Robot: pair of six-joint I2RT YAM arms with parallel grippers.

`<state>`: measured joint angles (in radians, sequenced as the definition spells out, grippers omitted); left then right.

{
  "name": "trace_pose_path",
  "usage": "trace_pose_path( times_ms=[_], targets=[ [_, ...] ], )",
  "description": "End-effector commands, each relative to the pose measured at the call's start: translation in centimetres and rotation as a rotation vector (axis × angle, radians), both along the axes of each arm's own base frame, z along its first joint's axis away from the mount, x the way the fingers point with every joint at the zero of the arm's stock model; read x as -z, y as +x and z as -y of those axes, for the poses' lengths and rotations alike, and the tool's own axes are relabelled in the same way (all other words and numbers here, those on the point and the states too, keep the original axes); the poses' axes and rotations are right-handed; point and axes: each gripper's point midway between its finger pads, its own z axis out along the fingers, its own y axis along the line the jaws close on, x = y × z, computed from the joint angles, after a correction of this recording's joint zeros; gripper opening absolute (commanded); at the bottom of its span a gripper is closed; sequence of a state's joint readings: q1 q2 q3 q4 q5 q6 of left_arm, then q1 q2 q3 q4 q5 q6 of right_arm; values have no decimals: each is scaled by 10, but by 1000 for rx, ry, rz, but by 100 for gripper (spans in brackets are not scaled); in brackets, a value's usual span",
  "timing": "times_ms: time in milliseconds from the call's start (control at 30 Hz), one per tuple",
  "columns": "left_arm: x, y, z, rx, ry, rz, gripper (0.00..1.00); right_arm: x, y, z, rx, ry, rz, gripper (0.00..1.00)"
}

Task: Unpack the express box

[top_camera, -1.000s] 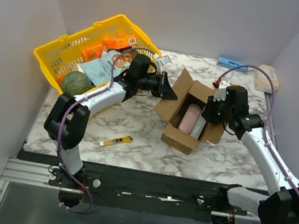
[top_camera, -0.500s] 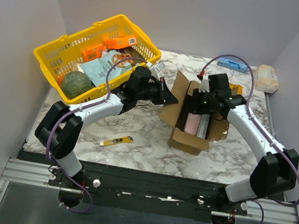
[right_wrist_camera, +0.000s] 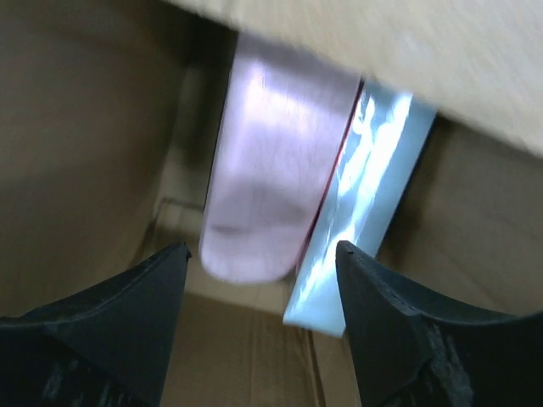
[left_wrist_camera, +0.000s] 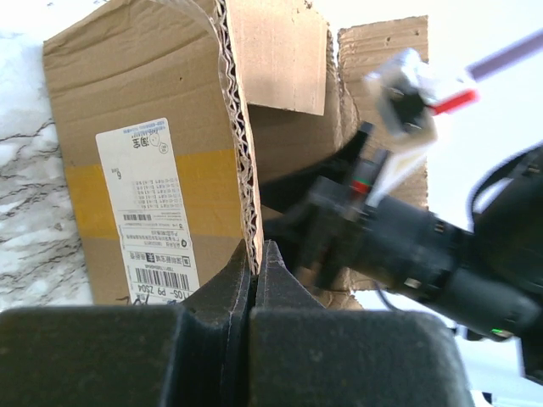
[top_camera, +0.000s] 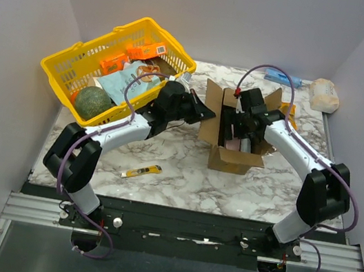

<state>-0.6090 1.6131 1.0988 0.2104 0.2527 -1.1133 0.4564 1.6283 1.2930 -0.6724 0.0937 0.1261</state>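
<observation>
The express box (top_camera: pixel 235 161), brown cardboard, stands open in the middle of the table. Its white label (left_wrist_camera: pixel 149 212) and yellow band face the left wrist camera. My left gripper (top_camera: pixel 206 115) (left_wrist_camera: pixel 257 254) is shut on the edge of the box's left flap (left_wrist_camera: pixel 242 127) and holds it upright. My right gripper (top_camera: pixel 236 127) (right_wrist_camera: pixel 261 248) reaches down into the box, open, with nothing between its fingers. Below it lie a pink rounded package (right_wrist_camera: pixel 271 170) and a pale blue shiny packet (right_wrist_camera: pixel 365 212), side by side on the box floor.
A yellow plastic basket (top_camera: pixel 93 41) with packets and a green melon (top_camera: pixel 92 101) stands tilted at the back left. A yellow utility knife (top_camera: pixel 141 171) lies near the front. A blue item (top_camera: pixel 276 76) and a beige bag (top_camera: pixel 325 95) sit at the back right.
My right arm shifted slightly left over the box and lowered its gripper inside, opening its jaws. The box turned and shifted slightly. The left gripper kept its hold on the flap.
</observation>
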Motion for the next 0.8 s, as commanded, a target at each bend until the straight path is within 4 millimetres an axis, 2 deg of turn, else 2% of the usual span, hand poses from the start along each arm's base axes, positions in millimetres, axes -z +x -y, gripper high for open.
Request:
trace_pose_path(
  times_ms=[0,33,133,233,333,433,467,533,567,600,667,733,767],
  targets=[
    [-4,16,-4,-70,-24,31,0,9,29,-2,-6,-68,91,77],
    [-2,16,-4,-70,-24,26,0,14,35,-6,-12,-68,101,76],
    [5,16,-4,-74,-21,5,0,9,55,-13,-41,-87,166,75],
    [7,17,-4,-73,-23,-4,0,20,68,-11,-54,-159,183,78],
    [10,18,-4,-76,-24,-14,0,41,74,-10,-87,-208,172,78],
    [10,19,-6,-78,-23,-17,0,55,81,-7,-140,-259,200,71],
    [11,19,-7,-80,-21,-19,0,61,80,-3,-178,-293,202,63],
    [11,21,-9,-87,-15,-18,0,56,87,-3,-199,-310,251,53],
    [11,23,-12,-98,-10,-22,0,51,89,-3,-226,-324,270,44],
    [11,24,-14,-102,-6,-17,0,44,90,-6,-245,-310,287,40],
    [9,27,-17,-109,-2,-6,0,18,93,-11,-272,-291,345,32],
    [9,32,-21,-111,9,8,0,-12,93,-12,-270,-267,402,27],
    [7,34,-20,-107,11,17,0,-21,91,-13,-276,-260,413,21]
  ],
)
